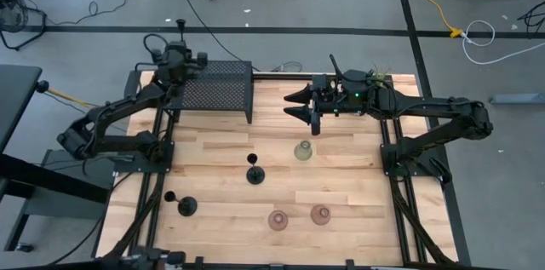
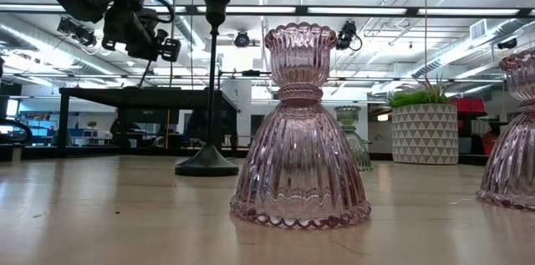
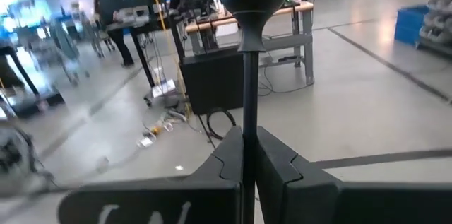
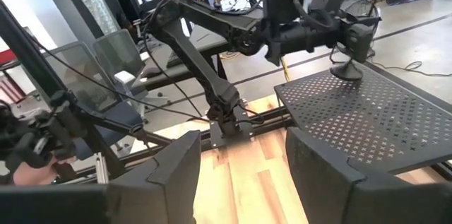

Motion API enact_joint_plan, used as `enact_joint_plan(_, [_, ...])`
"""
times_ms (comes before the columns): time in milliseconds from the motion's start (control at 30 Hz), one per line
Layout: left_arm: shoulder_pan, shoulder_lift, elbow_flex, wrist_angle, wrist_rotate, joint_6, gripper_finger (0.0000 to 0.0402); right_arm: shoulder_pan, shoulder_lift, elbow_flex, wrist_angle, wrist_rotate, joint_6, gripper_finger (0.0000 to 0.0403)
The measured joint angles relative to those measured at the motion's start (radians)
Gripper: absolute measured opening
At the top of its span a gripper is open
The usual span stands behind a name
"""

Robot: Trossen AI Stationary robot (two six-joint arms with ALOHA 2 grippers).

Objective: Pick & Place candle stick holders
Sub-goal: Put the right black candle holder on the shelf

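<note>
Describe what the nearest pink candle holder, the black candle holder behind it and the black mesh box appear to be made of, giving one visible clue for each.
Pink holder: probably pressed glass, glossy; it is ribbed and see-through with bright highlights.
Black candle holder: looks like matte black metal, judging by its thin stem and dull flat base; painted wood cannot be excluded.
Mesh box: likely perforated sheet metal with a dark matte finish; regular small holes cover its flat top.

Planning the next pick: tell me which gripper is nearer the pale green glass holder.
Right. The right gripper hangs open just behind the green glass holder; the left gripper is far off past the mesh box, shut on a black holder.
</note>
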Motion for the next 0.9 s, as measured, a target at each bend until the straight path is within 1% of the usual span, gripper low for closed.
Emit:
enact_joint_plan(67, [0.015, 0.018, 0.000, 0.001, 0.001, -0.077, 0.0015, 0.000, 0.000, 0.000, 0.000, -0.002, 0.000, 0.0207])
enact_joint_plan(133, [0.027, 0.028, 0.002, 0.018, 0.009, -0.123, 0.0015, 0.000, 0.000, 0.000, 0.000, -0.004, 0.000, 0.0207])
enact_joint_plan(333, [0.046, 0.038, 0.002, 0.032, 0.047, -0.087, 0.0015, 0.000, 0.000, 0.000, -0.001, -0.026, 0.000, 0.0207])
enact_joint_plan(467, [0.047, 0.038, 0.002, 0.038, 0.059, -0.088, 0.0015, 0.000, 0.000, 0.000, -0.005, -0.028, 0.000, 0.0207])
enact_joint_plan(733, [0.071, 0.046, 0.001, 0.056, 0.120, -0.086, 0.0015, 0.000, 0.000, 0.000, -0.009, -0.028, 0.000, 0.0207])
enact_joint_plan(900, [0.071, 0.047, 0.002, 0.042, 0.120, -0.091, 0.0016, 0.000, 0.000, 0.000, -0.017, -0.028, -0.004, 0.0207])
